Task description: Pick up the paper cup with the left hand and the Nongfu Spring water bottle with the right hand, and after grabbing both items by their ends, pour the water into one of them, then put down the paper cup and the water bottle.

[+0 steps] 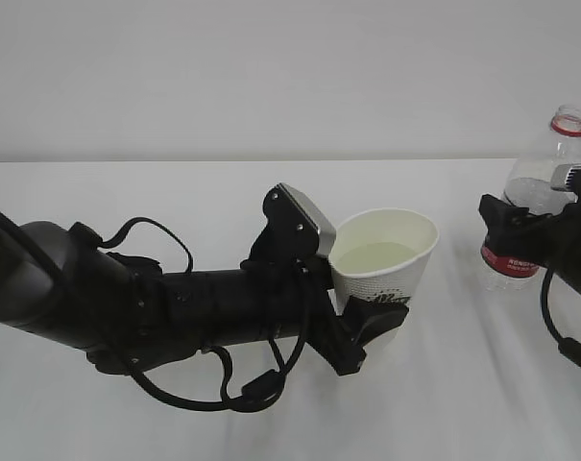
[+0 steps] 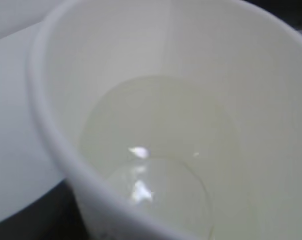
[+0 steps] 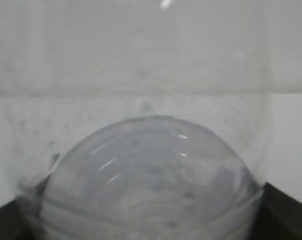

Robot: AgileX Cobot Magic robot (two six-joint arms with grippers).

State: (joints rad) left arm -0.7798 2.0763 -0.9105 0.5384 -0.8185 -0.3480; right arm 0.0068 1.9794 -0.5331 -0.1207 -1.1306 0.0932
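Centrally on the white tabletop, the left hand reached in from the left edge, its tool grasping the paper cup low on its side, near the base. Cup was upright with a slight tilt, rim open; pale water lay inside, well below the rim. Left wrist view confirmed: liquid pooled at the cup bottom, cup wall filling the frame, a sliver of tabletop at left.

At the right edge, the Nongfu Spring water bottle stood upright, uncapped, red neck ring at top, partly hidden by the right hand's tool. The right hand's tool sat around its label band; whether it was clenched on the bottle or released, I could not tell. Right wrist view showed only the clear ribbed bottle body very close, blurred.

Cup and bottle were well apart, with bare tabletop between them. Open surface also lay behind both, up to the pale wall.
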